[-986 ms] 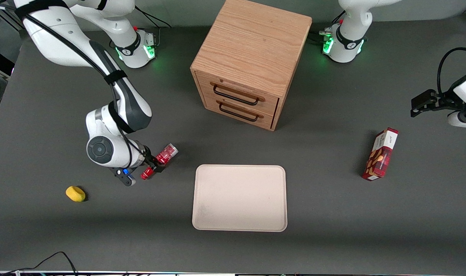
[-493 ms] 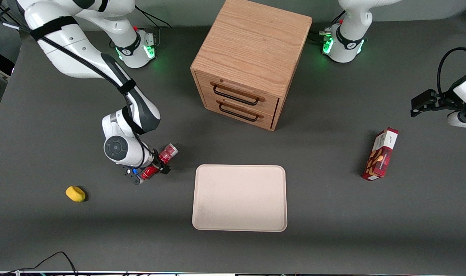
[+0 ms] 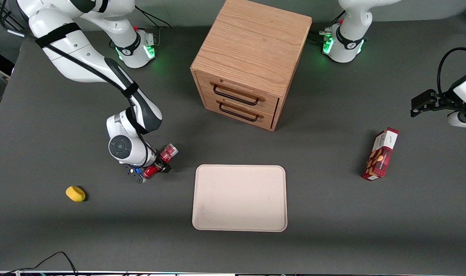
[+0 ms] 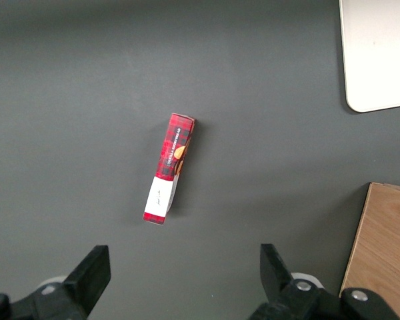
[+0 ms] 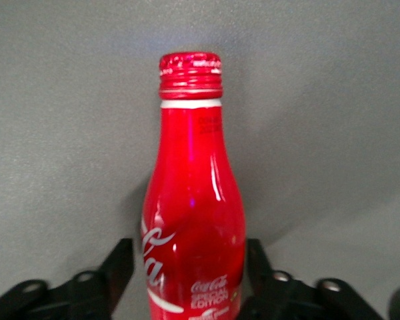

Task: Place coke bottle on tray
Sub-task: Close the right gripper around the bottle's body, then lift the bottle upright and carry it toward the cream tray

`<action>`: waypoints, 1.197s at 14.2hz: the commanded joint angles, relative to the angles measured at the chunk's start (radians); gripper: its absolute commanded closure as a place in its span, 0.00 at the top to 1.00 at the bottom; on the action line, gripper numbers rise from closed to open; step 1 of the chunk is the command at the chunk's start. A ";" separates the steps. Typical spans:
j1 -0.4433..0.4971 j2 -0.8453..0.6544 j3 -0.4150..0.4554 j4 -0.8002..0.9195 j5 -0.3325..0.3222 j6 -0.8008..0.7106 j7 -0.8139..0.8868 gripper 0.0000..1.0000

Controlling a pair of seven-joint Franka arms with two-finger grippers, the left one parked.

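Note:
The coke bottle (image 3: 168, 152) is a slim red bottle with white script, lying on the dark table beside the tray's corner, toward the working arm's end. The cream-beige tray (image 3: 239, 197) lies flat and bare, nearer the front camera than the wooden cabinet. My right gripper (image 3: 159, 163) is low over the bottle's middle, one finger on each side. In the right wrist view the bottle (image 5: 192, 200) fills the space between the fingers of the gripper (image 5: 189, 255). A thin gap shows at one finger (image 5: 122, 257), so the jaws are open around it. The cap points away from the wrist.
A wooden two-drawer cabinet (image 3: 252, 57) stands farther from the front camera than the tray. A red snack box (image 3: 380, 154) lies toward the parked arm's end. A small yellow object (image 3: 75, 193) lies toward the working arm's end. The left wrist view shows the snack box (image 4: 169, 167) and a tray corner (image 4: 377, 53).
My right gripper has come down over the lying bottle. The wrist has come closer to the tray. The bottle has not moved.

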 commanded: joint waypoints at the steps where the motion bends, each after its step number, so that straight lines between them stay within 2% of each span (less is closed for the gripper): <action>1: 0.001 -0.004 0.001 -0.005 -0.035 0.016 0.026 0.00; 5: -0.001 -0.041 0.004 0.004 -0.035 -0.021 -0.005 0.00; 8: -0.004 -0.118 0.007 0.044 -0.035 -0.145 -0.101 0.00; 10: -0.008 -0.162 0.007 0.102 -0.029 -0.243 -0.222 0.00; 13: -0.008 -0.185 0.007 0.284 0.000 -0.446 -0.425 0.00; 15: 0.001 -0.172 0.010 0.471 0.058 -0.592 -0.528 0.00; 17: 0.013 -0.138 0.039 0.613 0.074 -0.653 -0.586 0.00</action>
